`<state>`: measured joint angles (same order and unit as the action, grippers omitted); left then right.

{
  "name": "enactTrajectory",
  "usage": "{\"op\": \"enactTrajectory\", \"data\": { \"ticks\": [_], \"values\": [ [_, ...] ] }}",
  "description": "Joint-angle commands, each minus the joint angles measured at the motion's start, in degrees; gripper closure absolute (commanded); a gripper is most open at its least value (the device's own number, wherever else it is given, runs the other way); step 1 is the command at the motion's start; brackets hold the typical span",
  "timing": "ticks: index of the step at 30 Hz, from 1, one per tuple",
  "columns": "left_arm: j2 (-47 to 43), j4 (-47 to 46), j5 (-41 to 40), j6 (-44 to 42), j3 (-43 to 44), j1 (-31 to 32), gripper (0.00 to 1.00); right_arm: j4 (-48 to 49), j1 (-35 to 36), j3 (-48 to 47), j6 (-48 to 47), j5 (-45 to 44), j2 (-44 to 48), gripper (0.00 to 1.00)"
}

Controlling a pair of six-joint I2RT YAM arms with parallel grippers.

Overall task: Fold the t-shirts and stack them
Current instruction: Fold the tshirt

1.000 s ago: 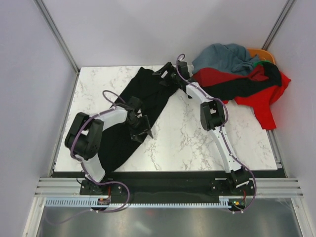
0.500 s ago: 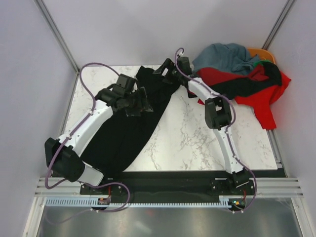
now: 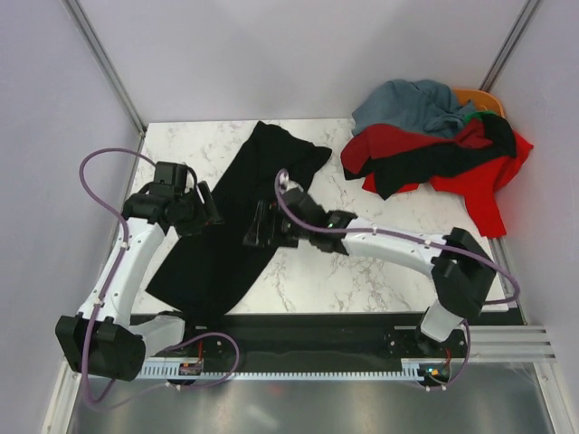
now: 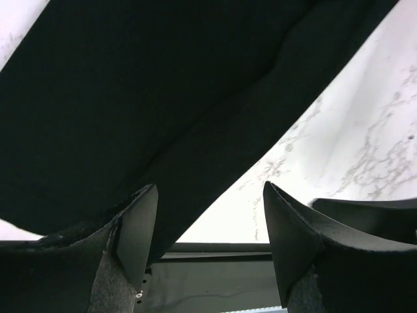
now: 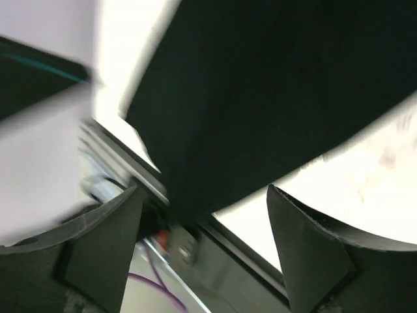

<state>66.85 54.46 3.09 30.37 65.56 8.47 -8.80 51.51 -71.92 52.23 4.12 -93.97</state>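
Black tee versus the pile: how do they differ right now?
The black tee lies alone, stretched out long and diagonal across the table; the pile is bunched up at the far right corner. The black tee is one colour; the pile mixes red, grey-blue, black, orange and green. Neither is folded.

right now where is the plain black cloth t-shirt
Top view: the black t-shirt lies diagonally on the marble table, left of centre, between the left gripper and right gripper.
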Motion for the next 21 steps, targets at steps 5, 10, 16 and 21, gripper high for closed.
{"op": "enactTrajectory", "data": {
  "ticks": [5,10,16,21],
  "values": [
    [-6.3,-0.3,-2.7,-4.1,-5.7,-2.2,0.27,1.3,9.7,7.3,10.3,-2.9,-7.8,0.2],
    [-9.6,-1.5,-4.6,-4.6,-9.0,-3.0,0.27,2.0,9.9,2.9,9.9,-3.3,-14.7,0.2],
    [-11.1,-3.1,-4.1,-3.7,-11.3,-3.4,0.27,1.4,9.8,-0.4,8.9,-3.3,-22.7,0.35],
    [-11.0,-4.5,-3.4,-2.8,-12.8,-3.4,0.28,0.7,6.9,2.1,7.6,-5.4,-24.2,0.8]
  ]
}}
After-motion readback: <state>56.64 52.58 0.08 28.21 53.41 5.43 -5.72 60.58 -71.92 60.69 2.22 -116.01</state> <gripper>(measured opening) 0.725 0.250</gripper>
